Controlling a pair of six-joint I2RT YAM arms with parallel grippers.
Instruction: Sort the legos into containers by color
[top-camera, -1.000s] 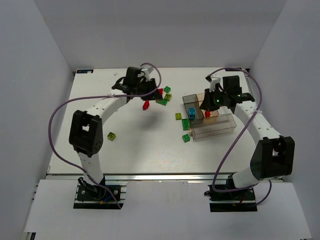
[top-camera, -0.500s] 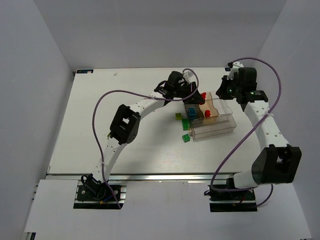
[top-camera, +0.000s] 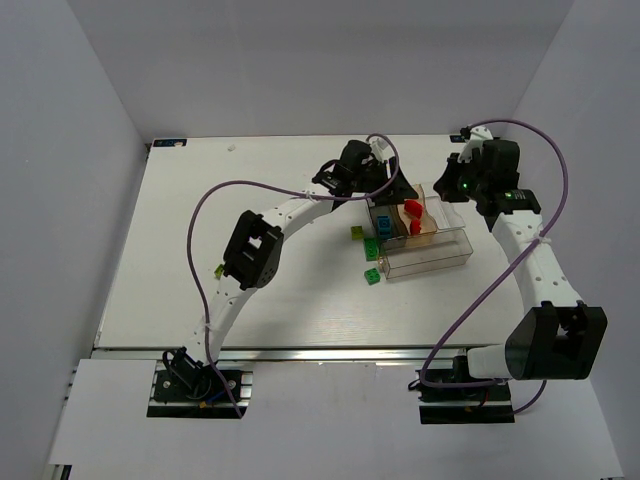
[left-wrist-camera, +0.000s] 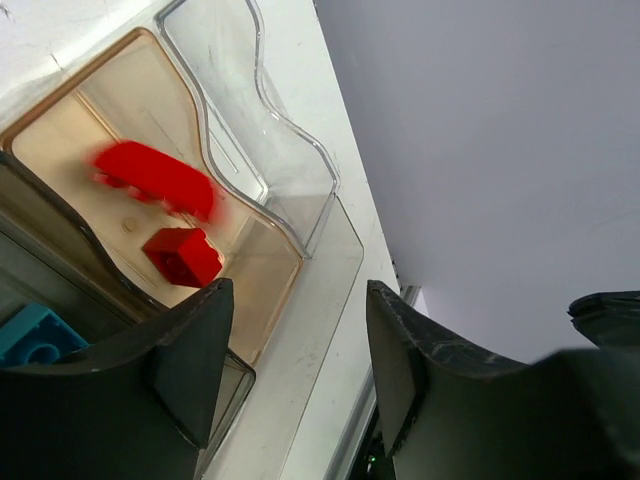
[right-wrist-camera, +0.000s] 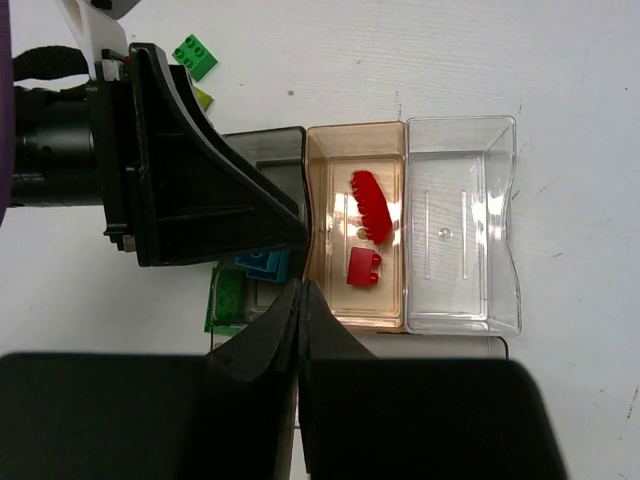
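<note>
The container (top-camera: 440, 262) is a divided clear box at the table's far right. Its tan compartment (right-wrist-camera: 330, 150) holds two red legos: a long one (right-wrist-camera: 372, 205), blurred in the left wrist view (left-wrist-camera: 155, 178), and a short one (right-wrist-camera: 363, 267) (left-wrist-camera: 183, 255). A blue lego (right-wrist-camera: 262, 265) lies in the smoky section. My left gripper (left-wrist-camera: 298, 290) hovers open and empty over the tan compartment (top-camera: 398, 190). My right gripper (right-wrist-camera: 303, 290) is shut on nothing, above the box's far right side (top-camera: 450, 186).
Loose green legos (top-camera: 357, 232) (top-camera: 372, 276) lie left of the box. A yellow-green one (top-camera: 219, 268) sits beside the left arm's elbow, and another green brick (right-wrist-camera: 195, 55) lies behind the left gripper. The clear end compartment (right-wrist-camera: 462, 225) holds nothing.
My left arm carried a long red lego from the table's middle to the box, opened, and the brick dropped into the tan compartment. My right arm drew back off the box.
</note>
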